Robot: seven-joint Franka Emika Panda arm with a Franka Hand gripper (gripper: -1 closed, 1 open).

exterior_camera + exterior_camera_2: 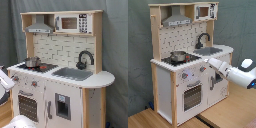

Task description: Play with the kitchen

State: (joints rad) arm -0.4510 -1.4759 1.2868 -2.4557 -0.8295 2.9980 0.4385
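The kitchen [65, 95] [165, 85] is a tall toy unit of white panels and light wood. A metal pot [32, 62] [178, 56] sits on its stovetop, with a black faucet [85, 59] [203, 39] over the sink [74, 74] [214, 50]. Knobs [185, 76] line the front above the windowed oven door [27, 106] [192, 95]. In the second exterior view my gripper [207, 61] reaches in from the right, level with the counter's front edge beside the knobs. A white piece of my arm [4, 80] shows at the first exterior view's left edge.
A grey hood [40, 25] [178, 20] and a small microwave [75, 22] [205, 11] sit at the top of the unit. A grey curtain [117, 45] hangs behind. The kitchen stands on wooden boards [143, 117]. A white rounded object [20, 122] lies at the first exterior view's bottom.
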